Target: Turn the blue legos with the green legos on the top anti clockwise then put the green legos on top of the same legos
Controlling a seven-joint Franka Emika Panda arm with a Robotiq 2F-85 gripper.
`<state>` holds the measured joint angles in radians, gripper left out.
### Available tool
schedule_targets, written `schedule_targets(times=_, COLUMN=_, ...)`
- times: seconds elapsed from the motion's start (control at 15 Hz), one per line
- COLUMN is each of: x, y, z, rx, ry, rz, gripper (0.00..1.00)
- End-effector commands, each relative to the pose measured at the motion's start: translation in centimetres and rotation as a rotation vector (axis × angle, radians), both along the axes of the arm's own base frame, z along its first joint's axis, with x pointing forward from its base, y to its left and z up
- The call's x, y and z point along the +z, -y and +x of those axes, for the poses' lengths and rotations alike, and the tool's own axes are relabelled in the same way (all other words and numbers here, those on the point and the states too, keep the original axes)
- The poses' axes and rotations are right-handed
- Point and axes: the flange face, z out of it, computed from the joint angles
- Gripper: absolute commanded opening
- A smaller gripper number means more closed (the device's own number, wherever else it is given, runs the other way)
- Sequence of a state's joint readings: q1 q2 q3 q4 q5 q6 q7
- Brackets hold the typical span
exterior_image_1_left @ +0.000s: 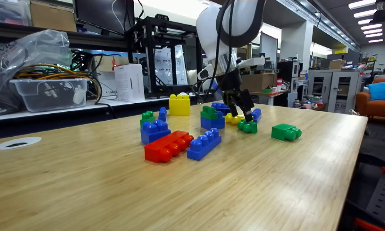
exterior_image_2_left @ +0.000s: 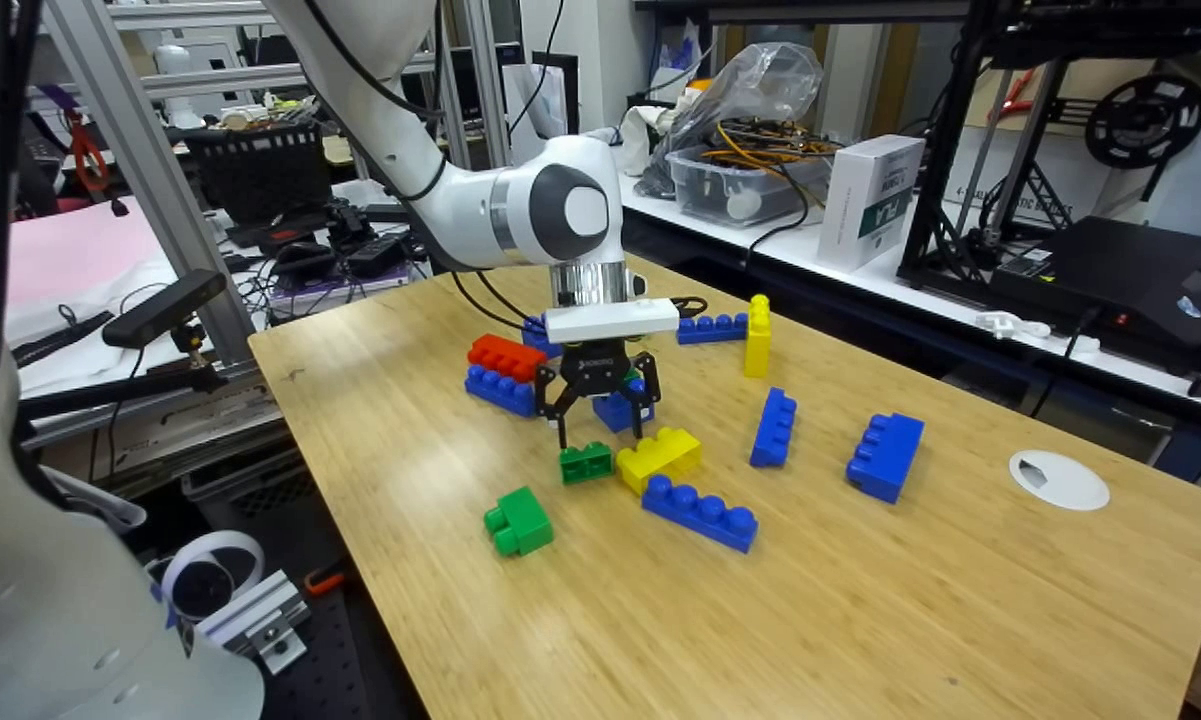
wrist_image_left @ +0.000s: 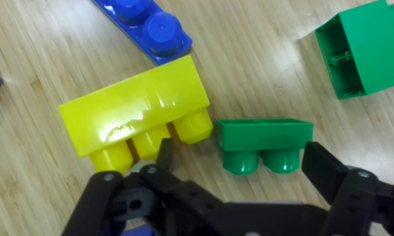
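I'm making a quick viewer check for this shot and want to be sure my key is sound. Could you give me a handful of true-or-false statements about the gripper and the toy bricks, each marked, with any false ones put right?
1. The gripper is open. True.
2. In the wrist view, a yellow brick lies on its side. True.
3. The gripper holds that yellow brick. False: it holds nothing.
4. In an exterior view, a green brick sits on top of a blue block. True.
5. The wrist view shows nothing blue. False: part of a blue bar shows at its top edge.
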<state>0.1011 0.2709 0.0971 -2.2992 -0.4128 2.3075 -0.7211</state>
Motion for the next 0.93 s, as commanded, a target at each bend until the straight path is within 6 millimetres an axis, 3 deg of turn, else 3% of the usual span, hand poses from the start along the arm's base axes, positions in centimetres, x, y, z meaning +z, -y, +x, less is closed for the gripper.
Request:
schedule_targets(times=0.0, x=-0.46, y=0.03, z=0.4, rx=-0.003, ry=-0.024, rz=-0.007, gripper=1.0)
schedule_targets(times=0.87, x=-1.22, y=-0.13, z=-0.14, rx=-0.016, ry=-0.085, rz=-0.031, gripper=1.0)
